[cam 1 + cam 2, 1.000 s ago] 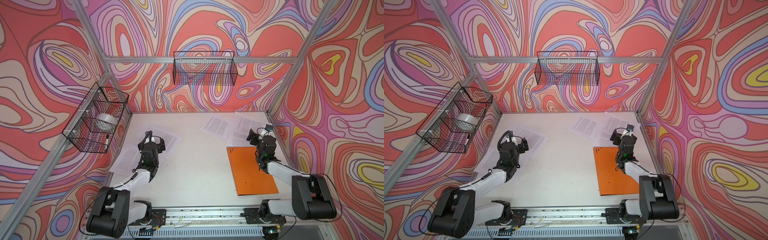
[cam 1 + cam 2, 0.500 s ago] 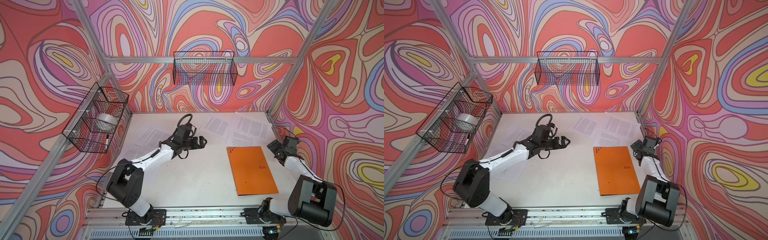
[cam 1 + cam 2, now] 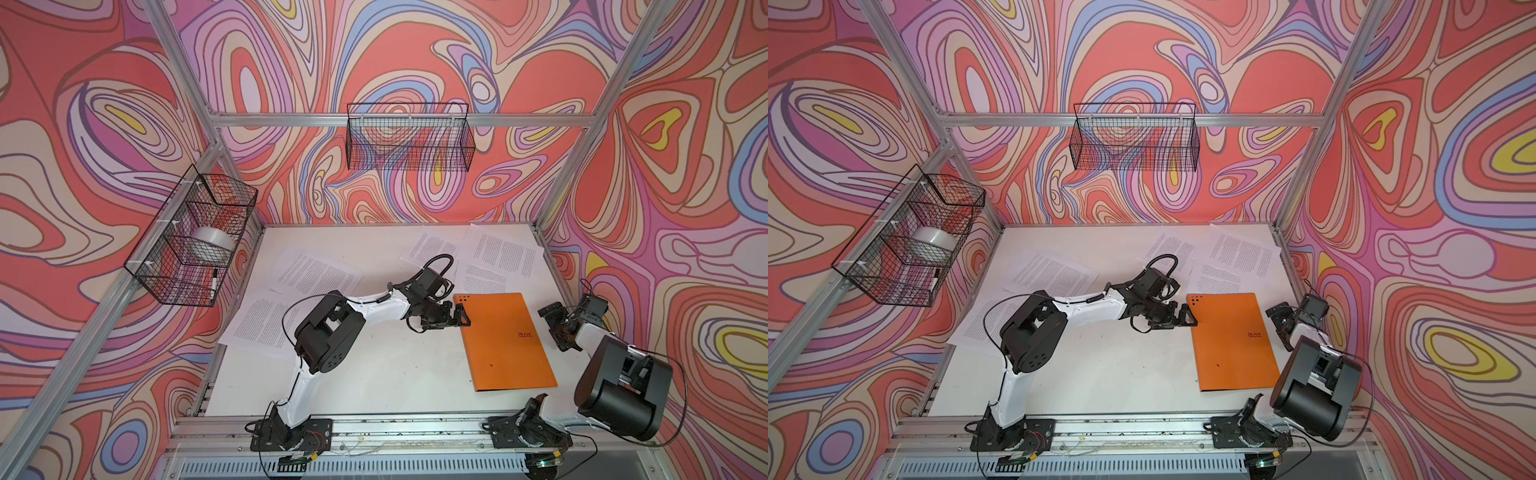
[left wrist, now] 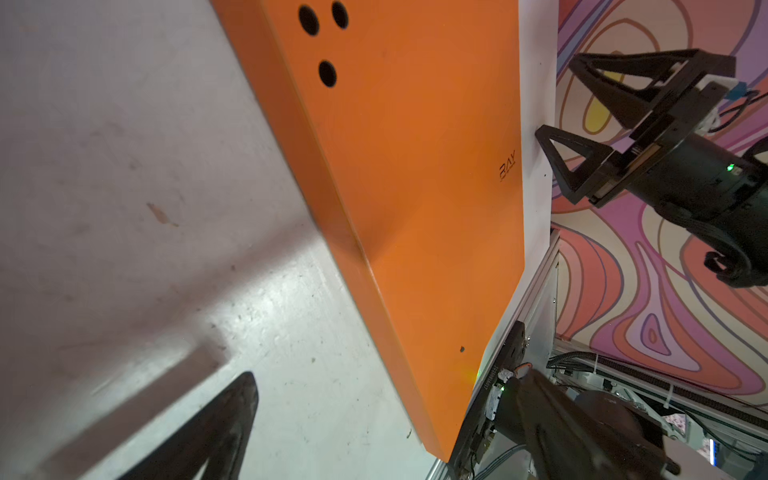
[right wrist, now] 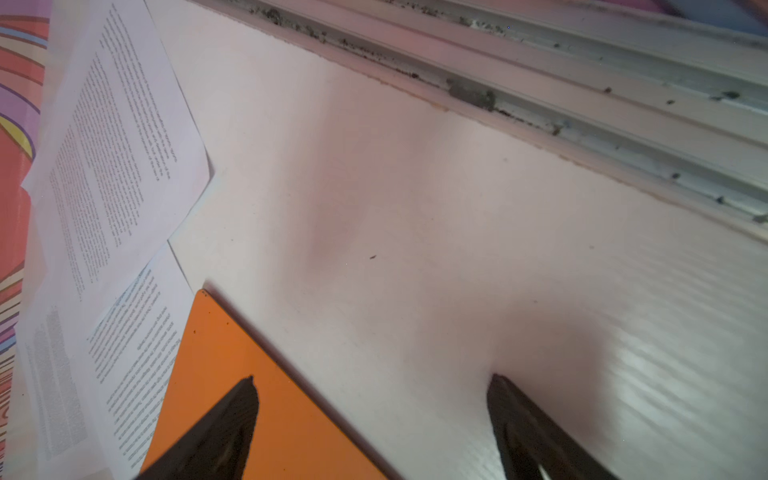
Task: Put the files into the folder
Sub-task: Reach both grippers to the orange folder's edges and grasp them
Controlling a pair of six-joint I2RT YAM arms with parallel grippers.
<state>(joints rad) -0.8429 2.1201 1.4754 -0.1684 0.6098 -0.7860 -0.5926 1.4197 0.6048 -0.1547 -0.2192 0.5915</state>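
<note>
Orange folder (image 3: 1233, 340) laid shut on white table (image 3: 1121, 374), flanked by left gripper (image 3: 1191, 316) and right gripper (image 3: 1278, 327), both spread wide, files (image 3: 1237, 253) scattered behind.

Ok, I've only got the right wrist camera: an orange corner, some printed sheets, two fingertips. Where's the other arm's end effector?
Observer: The left end effector is at the folder, on its edge facing the left arm, by the dotted corner. Its jaws are open and hold nothing.
Operator: Is that folder open yet?
Observer: No, it lies flat and closed, orange cover up, logo showing.
Operator: Any sheets besides the ones I see?
Observer: Yes, more files lie on the left side of the table, none inside the folder.
</note>
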